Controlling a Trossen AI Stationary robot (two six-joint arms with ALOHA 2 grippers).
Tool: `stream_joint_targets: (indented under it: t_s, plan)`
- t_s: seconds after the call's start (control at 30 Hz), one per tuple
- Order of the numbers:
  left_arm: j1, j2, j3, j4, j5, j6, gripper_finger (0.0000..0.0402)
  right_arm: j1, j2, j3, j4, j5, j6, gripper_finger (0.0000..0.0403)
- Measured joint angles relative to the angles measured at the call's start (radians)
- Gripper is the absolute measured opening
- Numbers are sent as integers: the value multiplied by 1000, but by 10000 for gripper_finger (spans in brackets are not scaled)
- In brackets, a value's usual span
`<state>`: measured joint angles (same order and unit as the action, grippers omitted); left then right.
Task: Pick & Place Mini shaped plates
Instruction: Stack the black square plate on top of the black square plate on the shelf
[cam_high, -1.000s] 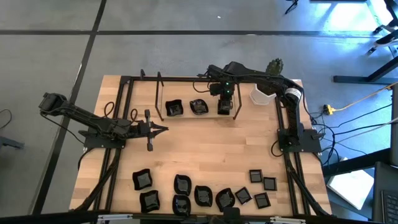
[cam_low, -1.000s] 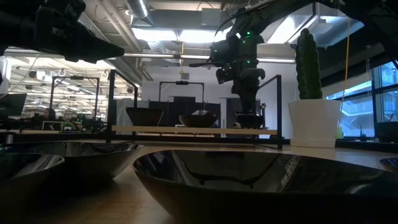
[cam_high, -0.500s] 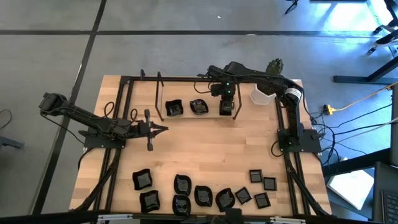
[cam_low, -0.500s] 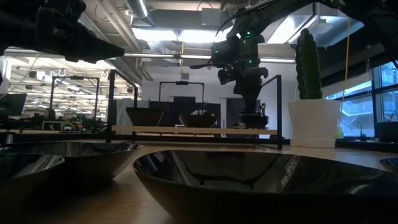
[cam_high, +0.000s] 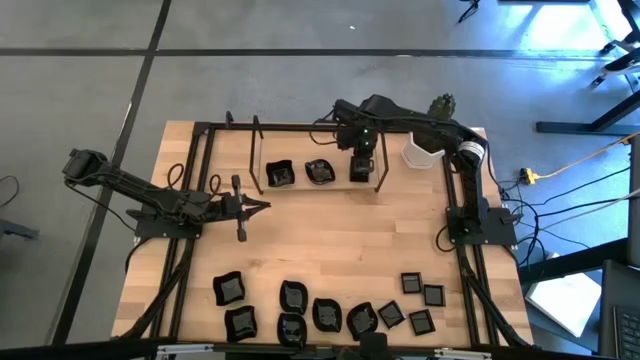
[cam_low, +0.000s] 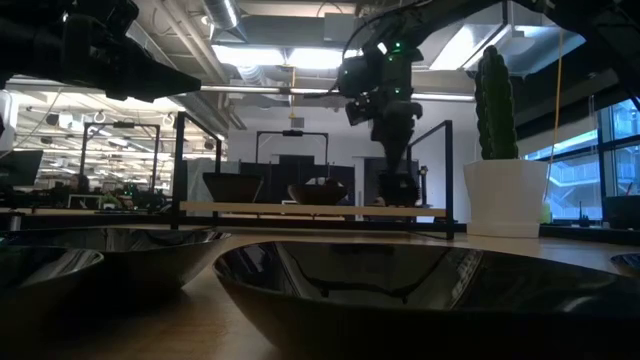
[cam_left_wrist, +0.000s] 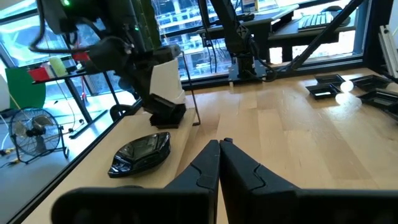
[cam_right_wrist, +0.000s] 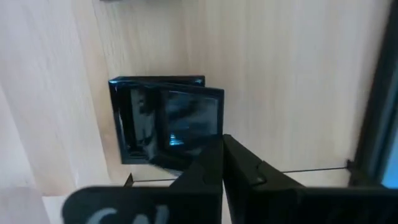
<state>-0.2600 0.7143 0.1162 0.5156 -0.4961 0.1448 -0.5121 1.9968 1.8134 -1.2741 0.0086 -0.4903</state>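
In the high view the right gripper (cam_high: 362, 160), fingers closed on the rim of a small square plate, hangs at upper centre over another one; the right wrist view shows that plate (cam_right_wrist: 165, 121) just beyond the fingertips, while the closed, empty left gripper (cam_high: 255, 207) waits mid-left.

I see a pale, smooth wooden table (cam_high: 330, 230), glossy black mini plates (cam_high: 232, 290), a matt black metal frame (cam_high: 300, 128).
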Motion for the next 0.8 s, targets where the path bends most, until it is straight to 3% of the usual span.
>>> stream_joint_targets:
  t_s: [0.47,0.6,0.8]
  plan:
    - [0,0,0,0,0,0,4,-4,0,42,-69,-79,-12,1]
    - [0,0,0,0,0,0,4,-21,0,42,-91,-158,-24,1]
    - [0,0,0,0,0,0,8,-23,0,42,-74,-160,-30,0]
